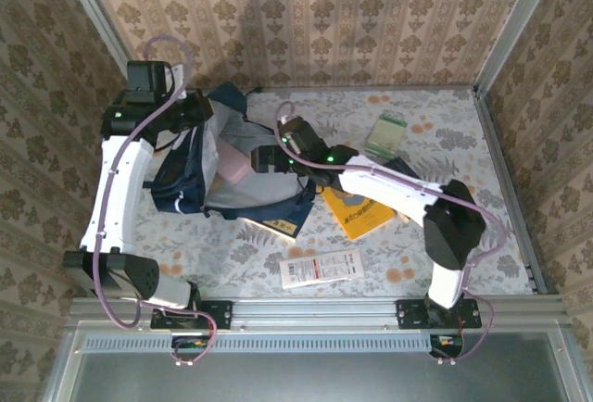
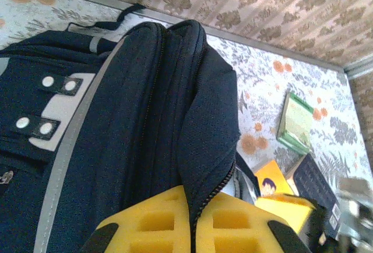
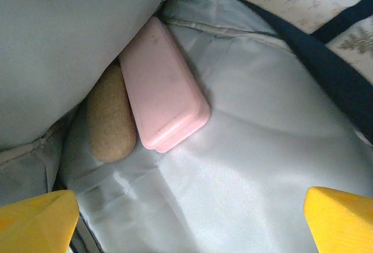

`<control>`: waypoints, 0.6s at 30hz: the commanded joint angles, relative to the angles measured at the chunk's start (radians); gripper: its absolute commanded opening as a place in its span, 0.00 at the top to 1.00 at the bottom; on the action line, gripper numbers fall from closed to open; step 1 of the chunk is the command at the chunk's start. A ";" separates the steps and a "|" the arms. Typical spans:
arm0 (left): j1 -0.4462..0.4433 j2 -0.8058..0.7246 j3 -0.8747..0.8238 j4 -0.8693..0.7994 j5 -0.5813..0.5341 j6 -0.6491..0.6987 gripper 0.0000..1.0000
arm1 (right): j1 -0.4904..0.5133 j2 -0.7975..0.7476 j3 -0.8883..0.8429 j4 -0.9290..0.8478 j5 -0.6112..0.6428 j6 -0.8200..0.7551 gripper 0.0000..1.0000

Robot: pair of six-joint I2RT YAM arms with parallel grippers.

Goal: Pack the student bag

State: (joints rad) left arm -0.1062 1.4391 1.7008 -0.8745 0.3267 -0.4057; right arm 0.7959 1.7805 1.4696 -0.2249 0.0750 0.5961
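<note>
The student bag [image 1: 185, 175], a navy backpack with grey patches, lies open at the left of the table, its pale grey lining [image 3: 262, 148] showing. My left gripper [image 2: 201, 221] is shut on the bag's zipper edge, and the yellow pads [image 2: 145, 224] pinch the navy fabric [image 2: 175, 119]. It stands at the bag's upper edge [image 1: 193, 113] in the top view. My right gripper [image 3: 189, 224] is open just inside the bag's mouth [image 1: 264, 157], with nothing between its fingers. Ahead of it a pink case [image 3: 163, 90] and a brown cork-like pouch [image 3: 111, 119] lie in the bag.
On the table to the right of the bag lie a yellow book [image 1: 357, 212], a green book [image 1: 384, 133], a dark flat item [image 1: 403, 169] and a white packet [image 1: 320, 268]. A booklet with a yellow label [image 1: 273, 226] pokes out under the bag. Patterned walls enclose the table.
</note>
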 commanded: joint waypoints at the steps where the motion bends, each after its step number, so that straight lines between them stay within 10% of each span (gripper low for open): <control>1: 0.051 0.002 0.090 0.070 -0.006 -0.039 1.00 | -0.020 -0.113 -0.081 0.031 0.052 -0.026 0.01; 18: -0.099 0.027 -0.275 0.253 0.037 -0.083 1.00 | -0.401 -0.327 -0.390 -0.062 -0.016 -0.029 0.13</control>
State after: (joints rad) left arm -0.1802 1.4666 1.4601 -0.6933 0.3454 -0.4789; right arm 0.4622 1.4609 1.0756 -0.2626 0.0746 0.5781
